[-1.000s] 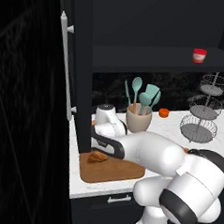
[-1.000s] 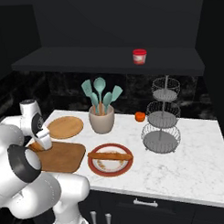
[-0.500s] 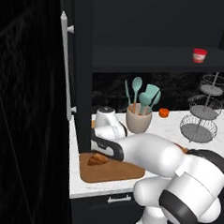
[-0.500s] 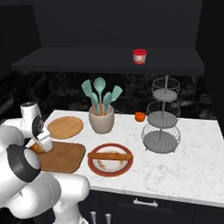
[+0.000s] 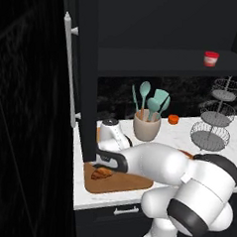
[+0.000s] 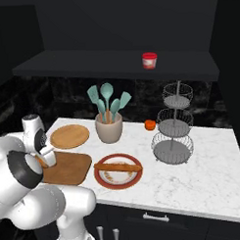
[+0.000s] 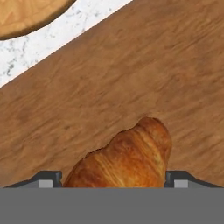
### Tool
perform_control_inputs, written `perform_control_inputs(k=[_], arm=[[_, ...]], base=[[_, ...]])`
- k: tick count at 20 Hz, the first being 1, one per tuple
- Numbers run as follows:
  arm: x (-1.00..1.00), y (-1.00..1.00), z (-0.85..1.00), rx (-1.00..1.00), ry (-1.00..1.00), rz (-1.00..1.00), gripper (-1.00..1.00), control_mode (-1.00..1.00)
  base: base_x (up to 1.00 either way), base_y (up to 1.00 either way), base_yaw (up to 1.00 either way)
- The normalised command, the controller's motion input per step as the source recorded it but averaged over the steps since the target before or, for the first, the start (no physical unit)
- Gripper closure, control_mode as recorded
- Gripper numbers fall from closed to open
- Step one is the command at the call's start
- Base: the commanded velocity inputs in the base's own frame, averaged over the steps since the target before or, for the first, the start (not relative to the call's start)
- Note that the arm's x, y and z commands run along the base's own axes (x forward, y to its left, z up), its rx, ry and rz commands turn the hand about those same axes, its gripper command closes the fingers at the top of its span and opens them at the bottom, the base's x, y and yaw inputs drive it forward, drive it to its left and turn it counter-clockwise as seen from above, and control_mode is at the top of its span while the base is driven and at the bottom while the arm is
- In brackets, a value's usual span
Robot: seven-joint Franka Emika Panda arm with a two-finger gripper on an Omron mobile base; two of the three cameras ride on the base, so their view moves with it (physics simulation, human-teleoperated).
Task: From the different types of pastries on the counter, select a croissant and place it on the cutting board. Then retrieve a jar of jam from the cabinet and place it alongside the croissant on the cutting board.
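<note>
The golden-brown croissant (image 7: 127, 153) sits between my two finger tips, its sides against both of them, just over the brown wooden cutting board (image 7: 131, 65). My gripper (image 7: 113, 177) is shut on the croissant. From the left base, the gripper (image 5: 105, 165) is low over the board (image 5: 131, 183) with the croissant (image 5: 101, 173) at its tips. From the right base, the croissant (image 6: 41, 161) peeks out beside the hand, above the board (image 6: 70, 169). The red-lidded jar of jam (image 6: 149, 60) stands on the dark cabinet shelf. The long baguette stick (image 6: 117, 167) lies on a red plate.
A round tan wooden plate (image 6: 69, 136) lies behind the board. A utensil pot (image 6: 109, 128), a small orange object (image 6: 150, 125) and a wire tiered stand (image 6: 174, 135) stand on the white counter (image 6: 202, 173). The cabinet door with its silver handle (image 5: 71, 73) stands open at the left.
The hand has sunk a little toward the cutting board, carrying the croissant down with it. Nothing else has moved.
</note>
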Motion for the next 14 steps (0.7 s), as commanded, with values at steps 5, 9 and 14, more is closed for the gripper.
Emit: perform_control_inputs(k=[5,9,14], arm=[[0.00,-0.03,0.00,0.00,0.00,0.02,-1.00,-1.00],[-0.04,-0.13,0.34,0.04,0.00,0.09,-1.00,-1.00],[-0.09,-0.07,0.60,0.00,-0.04,0.15,-1.00,-1.00]], base=[[0.00,0.00,0.00],[0.00,0.00,0.00],[0.00,0.00,0.00]])
